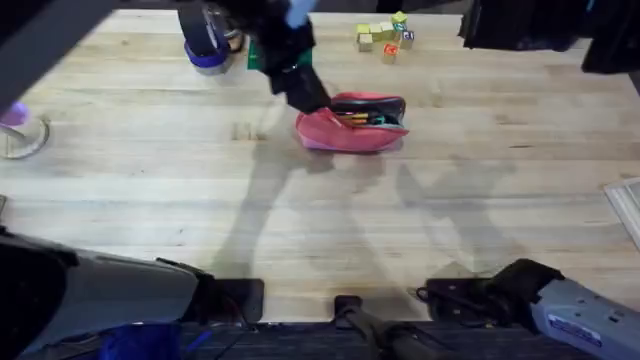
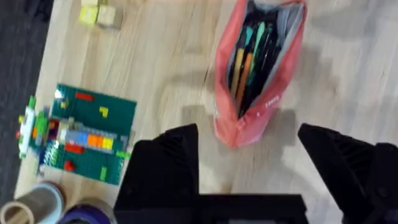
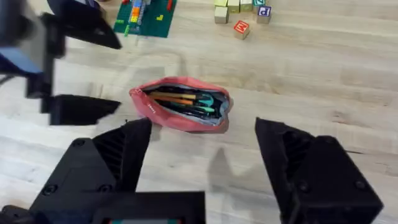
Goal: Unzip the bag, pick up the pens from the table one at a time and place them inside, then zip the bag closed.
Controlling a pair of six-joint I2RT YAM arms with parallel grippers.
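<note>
The pink bag [image 1: 350, 124] lies on the table [image 1: 300, 220] at the far middle, its zipper open. Inside it I see orange, green and black pens [image 2: 249, 62], also the pens [image 3: 183, 101] in the right wrist view. My left gripper [image 1: 312, 100] reaches over the bag's left end [image 2: 239, 127] and stands open, with nothing between its fingers [image 2: 165, 165]. My right gripper [image 3: 205, 155] is open and empty, well short of the bag [image 3: 180, 106], high on the right.
A green baseplate with bricks [image 2: 87, 134] lies beyond the bag's left end. Small letter blocks [image 1: 385, 35] stand at the back, tape rolls [image 1: 205, 45] at the back left. A clear ring [image 1: 20, 135] sits at the left edge, a white tray [image 1: 625, 205] at the right.
</note>
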